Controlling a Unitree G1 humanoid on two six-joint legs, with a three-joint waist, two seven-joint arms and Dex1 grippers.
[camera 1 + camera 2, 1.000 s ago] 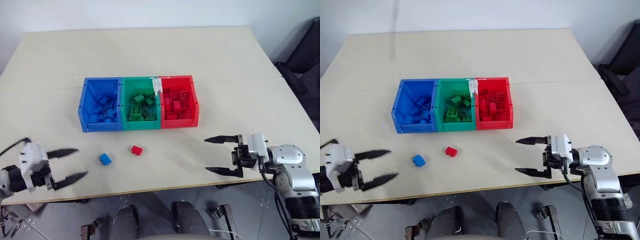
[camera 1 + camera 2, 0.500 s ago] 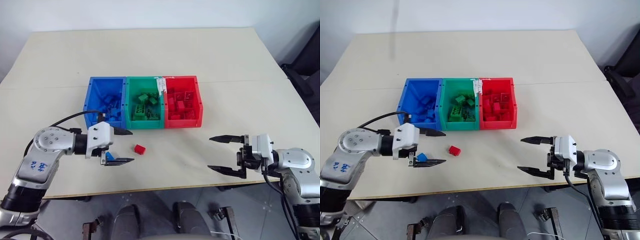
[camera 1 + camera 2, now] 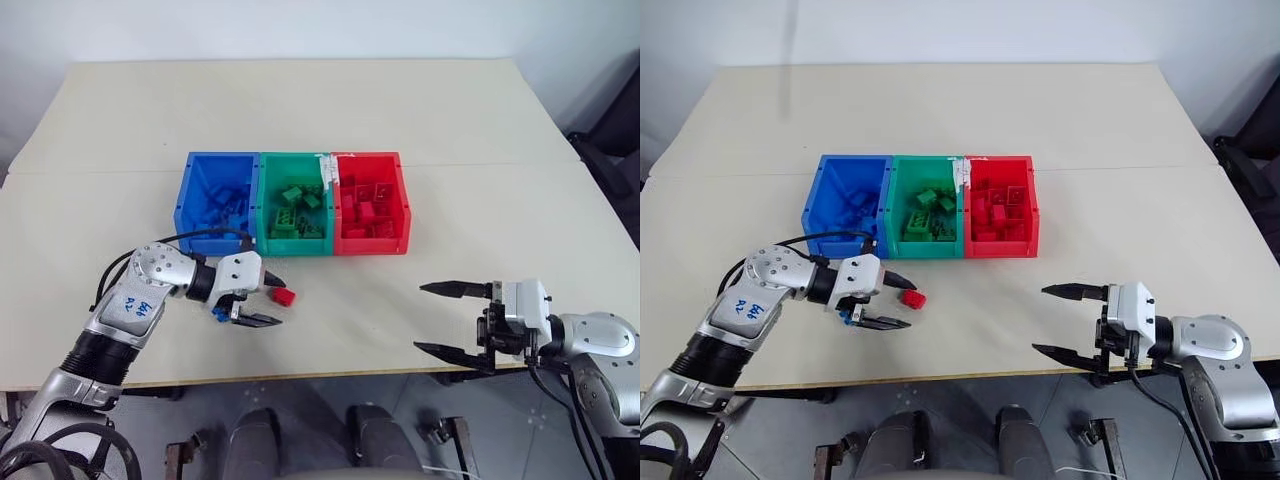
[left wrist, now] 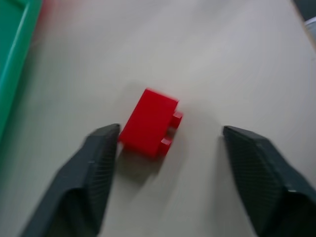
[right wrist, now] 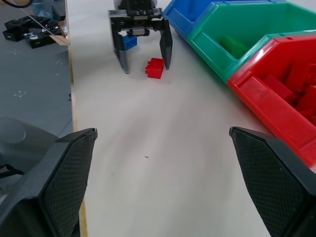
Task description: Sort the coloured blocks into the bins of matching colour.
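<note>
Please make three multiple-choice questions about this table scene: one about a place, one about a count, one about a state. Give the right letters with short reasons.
1. Where does the loose red block lie?
A. in the green bin
B. on the table between the left claw's fingers
C. beside the right claw

2. How many joined bins stand on the table?
A. two
B. three
C. four

3. How is the right claw?
A. open and empty
B. shut on a green block
C. shut on a blue block

Answers: 1 B, the left claw has one finger on each side of the block. 2 B, one blue, one green, one red. 3 A, its fingers stand wide apart with only table between them.
</note>
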